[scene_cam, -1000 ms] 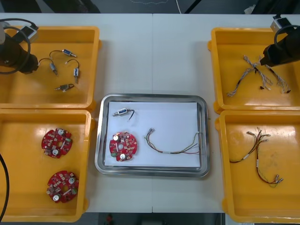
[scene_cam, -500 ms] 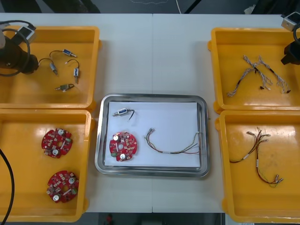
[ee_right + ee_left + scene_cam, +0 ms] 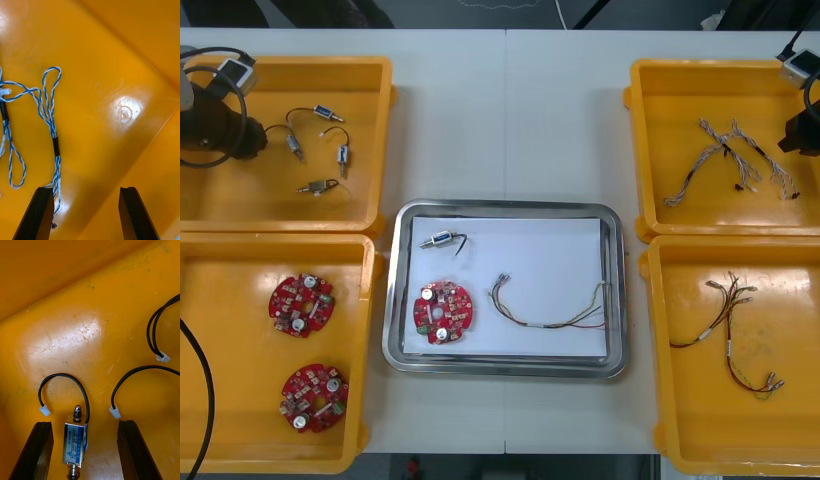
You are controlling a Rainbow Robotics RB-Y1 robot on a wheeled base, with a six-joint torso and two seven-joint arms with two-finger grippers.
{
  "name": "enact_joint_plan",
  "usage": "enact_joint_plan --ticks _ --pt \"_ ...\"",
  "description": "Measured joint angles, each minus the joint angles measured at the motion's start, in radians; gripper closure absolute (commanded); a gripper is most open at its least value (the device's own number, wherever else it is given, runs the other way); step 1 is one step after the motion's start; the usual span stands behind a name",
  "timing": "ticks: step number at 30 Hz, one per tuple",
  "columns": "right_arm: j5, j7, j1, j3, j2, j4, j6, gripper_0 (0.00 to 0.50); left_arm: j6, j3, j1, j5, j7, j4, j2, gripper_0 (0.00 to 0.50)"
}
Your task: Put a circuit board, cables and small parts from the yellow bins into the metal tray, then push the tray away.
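The metal tray [image 3: 505, 366] at the middle of the tabletop [image 3: 510, 120] holds a circuit board [image 3: 442, 312], a red and yellow cable [image 3: 550, 318] and a small metal part [image 3: 442, 239]. The wrist views show the left tool [image 3: 84, 423] spread over a blue-labelled part [image 3: 76, 448], marked JF-0530B, in the far left bin [image 3: 240, 195]. The right tool [image 3: 85, 189] is spread beside a blue and white cable [image 3: 50, 123] in the far right bin [image 3: 680, 100].

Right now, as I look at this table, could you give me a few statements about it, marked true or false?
1. The metal tray holds one red circuit board. True.
2. Both grippers are clamped shut. False: the left gripper and the right gripper are open and hold nothing.
3. The left gripper hovers over the far left bin, which holds small metal parts. True.
4. The near left bin holds three circuit boards. False: it holds two boards.
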Motion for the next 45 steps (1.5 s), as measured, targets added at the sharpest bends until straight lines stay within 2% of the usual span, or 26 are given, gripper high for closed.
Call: enact_joint_plan --ticks 6,17,28,29,30,31,32,33,45 --pt "-0.026 0.0 0.0 0.0 0.001 0.096 -0.095 0.0 -0.021 -0.036 -0.013 0.021 0.0 0.022 0.005 0.0" --pt "-0.026 -0.001 0.0 0.0 0.017 0.099 -0.105 0.0 -0.03 -0.038 -0.013 0.04 -0.021 0.028 0.009 0.0" --pt "-0.027 -0.007 0.004 -0.001 0.046 0.099 -0.169 0.0 -0.031 -0.038 -0.011 0.04 -0.024 0.03 0.017 0.009" --pt "-0.028 -0.008 0.005 -0.001 0.048 0.099 -0.171 0.0 -0.031 -0.038 -0.01 0.04 -0.024 0.03 0.019 0.12" --pt "-0.028 -0.008 0.005 -0.001 0.048 0.099 -0.172 0.0 -0.031 -0.038 -0.009 0.04 -0.024 0.03 0.021 0.29" --pt "-0.028 -0.008 0.006 -0.001 0.049 0.099 -0.172 0.0 -0.031 -0.038 -0.007 0.04 -0.024 0.03 0.023 0.385" --pt "-0.028 -0.008 0.008 -0.001 0.049 0.099 -0.172 0.0 -0.031 -0.038 -0.004 0.04 -0.024 0.03 0.025 0.457" --pt "-0.028 -0.008 0.009 -0.001 0.049 0.099 -0.172 0.0 -0.031 -0.038 -0.001 0.04 -0.024 0.031 0.027 0.498" --pt "-0.043 -0.009 0.036 -0.001 0.05 0.099 -0.187 0.0 -0.042 -0.038 0.013 0.061 -0.024 0.031 0.04 0.5"
